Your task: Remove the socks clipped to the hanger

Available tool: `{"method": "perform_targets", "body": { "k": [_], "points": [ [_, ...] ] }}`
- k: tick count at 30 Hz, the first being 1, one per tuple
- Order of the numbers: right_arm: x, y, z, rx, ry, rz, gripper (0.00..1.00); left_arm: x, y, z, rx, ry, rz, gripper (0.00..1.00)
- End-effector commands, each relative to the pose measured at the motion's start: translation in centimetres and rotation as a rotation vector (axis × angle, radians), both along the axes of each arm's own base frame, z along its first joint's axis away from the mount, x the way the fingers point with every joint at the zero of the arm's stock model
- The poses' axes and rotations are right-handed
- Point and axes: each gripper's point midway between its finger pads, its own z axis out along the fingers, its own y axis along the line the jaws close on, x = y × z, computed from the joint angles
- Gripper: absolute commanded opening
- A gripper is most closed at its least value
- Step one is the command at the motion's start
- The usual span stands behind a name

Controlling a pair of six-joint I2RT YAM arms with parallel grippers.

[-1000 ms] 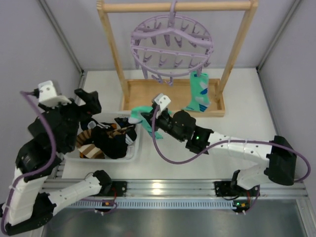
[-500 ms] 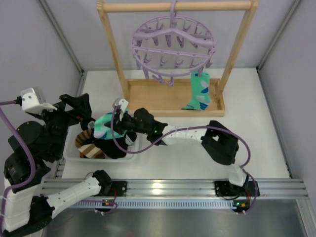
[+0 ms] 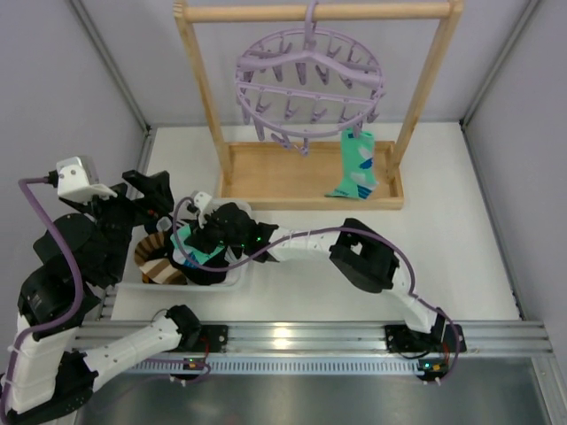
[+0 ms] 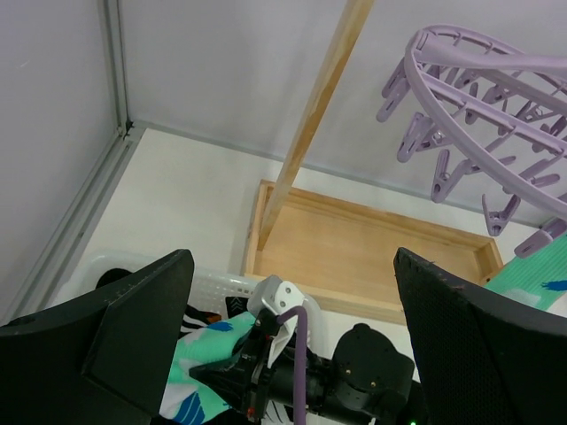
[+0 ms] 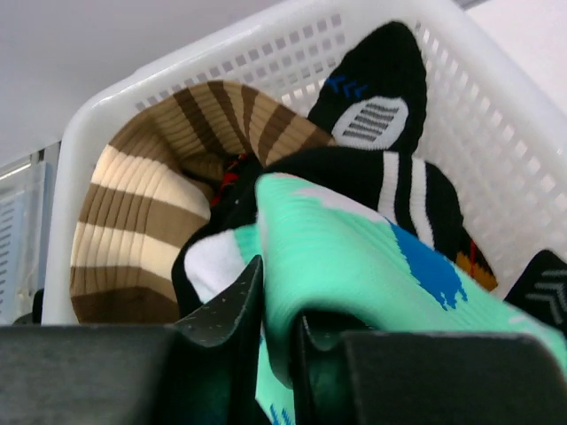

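Right gripper is pinching a mint-teal fabric sock low over the white perforated plastic basket, apparently depositing it. Next: releasing, then reaching the second teal sock hanging clipped on the round lavender plastic hanger.

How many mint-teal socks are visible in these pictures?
2. One mint-teal fabric sock hangs clipped to the round lavender plastic hanger; the other sock is pinched in the right hand over the white plastic basket. More may lie hidden there.

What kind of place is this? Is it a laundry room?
Probably a robot test booth, not a home: bare grey walls, robot arms bolted to a metal rail, a wooden rack holding a lavender hanger.
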Motion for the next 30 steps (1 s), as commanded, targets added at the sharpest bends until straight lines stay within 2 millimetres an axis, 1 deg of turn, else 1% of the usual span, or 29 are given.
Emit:
{"method": "perform_targets", "body": {
  "k": [1, 2, 4, 5, 6, 7, 8, 10, 11, 12, 13, 14, 15, 16, 17, 18, 19, 20, 21, 22, 23, 24, 25, 26, 27, 28, 29, 30],
  "points": [
    [-0.4, 0.7, 2.5, 0.017, -0.035, 0.021, 0.16, 0.1, -0.4, 0.2, -0.022, -0.015, -0.019, 0.98],
    [-0.6, 0.4, 3.7, 0.031, -0.04, 0.022, 0.18, 0.0, -0.3, 0.3, -0.023, -0.017, -0.016, 0.98],
    [-0.7, 0.0, 5.4, 0.054, -0.049, 0.024, 0.27, -0.2, 0.0, 0.2, -0.019, -0.018, -0.006, 0.98],
    [-1.0, -0.3, 6.0, 0.058, -0.055, 0.027, 0.36, -0.2, 0.2, 0.2, -0.02, -0.019, 0.0, 0.98],
    [-1.1, -0.7, 8.2, 0.087, -0.069, 0.029, 0.4, -0.2, 0.3, 0.2, -0.021, -0.02, 0.003, 0.98],
    [-1.2, -1.0, 9.1, 0.095, -0.077, 0.029, 0.51, -0.2, 0.3, 0.1, -0.023, -0.02, 0.004, 0.98],
    [-1.3, -1.3, 9.7, 0.087, -0.084, 0.033, 0.57, -0.2, 0.3, 0.1, -0.022, -0.019, 0.006, 0.98],
    [-1.6, -2.4, 12.9, 0.11, -0.119, 0.036, 0.71, 0.0, 0.2, -0.1, -0.016, -0.013, 0.009, 0.98],
    [-1.6, -2.6, 12.4, 0.096, -0.117, 0.037, 0.73, 0.0, 0.2, 0.0, -0.017, -0.014, 0.009, 0.98],
    [-1.6, -3.3, 14.2, 0.117, -0.133, 0.026, 0.76, 0.1, 0.1, -0.1, -0.017, -0.011, 0.009, 0.98],
    [-1.5, -3.8, 14.9, 0.121, -0.138, 0.02, 0.82, 0.1, 0.1, -0.2, -0.018, -0.01, 0.009, 0.98],
    [-1.7, -4.9, 15.7, 0.121, -0.136, 0.014, 0.84, 0.1, 0.1, -0.2, -0.016, -0.009, 0.014, 0.98],
    [-1.1, -5.8, 16.1, 0.123, -0.138, 0.001, 0.84, 0.2, 0.1, -0.2, -0.014, -0.007, 0.015, 0.98],
    [-1.1, -6.9, 14.7, 0.091, -0.123, -0.002, 0.87, 0.2, 0.1, -0.2, -0.014, -0.007, 0.015, 0.98],
    [-1.2, -8.6, 16.7, 0.12, -0.135, -0.019, 0.88, 0.1, 0.1, -0.3, -0.013, -0.006, 0.015, 0.98],
    [-0.9, -9.9, 17.6, 0.153, -0.151, -0.04, 0.88, 0.2, 0.1, -0.4, -0.012, -0.005, 0.015, 0.98],
    [-0.2, -11.6, 17.7, 0.16, -0.152, -0.073, 0.9, 0.2, 0.1, -0.5, -0.01, -0.003, 0.015, 0.98],
    [-0.3, -14.4, 17.5, 0.16, -0.152, -0.115, 0.91, 0.3, 0.0, -0.7, -0.005, 0.001, 0.015, 0.98],
    [0.6, -16.3, 17.3, 0.156, -0.153, -0.159, 0.92, 0.4, -0.3, -1.2, 0.003, 0.011, 0.009, 0.98],
    [0.9, -17.9, 17.1, 0.145, -0.154, -0.193, 0.96, 0.6, -0.6, -1.5, 0.011, 0.018, 0.0, 0.98],
    [1.1, -20.9, 16.8, 0.132, -0.164, -0.26, 0.99, 0.9, -1.1, -2.1, 0.027, 0.034, -0.009, 0.98],
    [2.0, -22.9, 16.3, 0.114, -0.163, -0.322, 0.99, 1.2, -1.6, -2.6, 0.048, 0.047, -0.021, 0.98],
    [2.2, -25.1, 13.4, 0.036, -0.148, -0.365, 0.99, 1.5, -2.3, -3.1, 0.066, 0.061, -0.045, 0.98],
    [2.2, -27.5, 15.0, 0.065, -0.174, -0.423, 0.99, 1.7, -2.7, -3.8, 0.092, 0.078, -0.056, 0.98],
    [2.7, -29.4, 14.7, 0.054, -0.179, -0.464, 0.99, 2.0, -3.3, -4.3, 0.108, 0.092, -0.068, 0.98],
    [2.5, -31.2, 12.6, 0.008, -0.168, -0.483, 0.99, 2.2, -3.9, -4.8, 0.117, 0.105, -0.088, 0.98],
    [2.2, -33.0, 14.0, 0.04, -0.188, -0.505, 0.99, 2.5, -4.2, -5.4, 0.124, 0.119, -0.093, 0.98],
    [3.2, -35.0, 13.8, 0.028, -0.183, -0.563, 0.99, 2.6, -4.4, -5.8, 0.131, 0.129, -0.096, 0.98]
  ]
}}
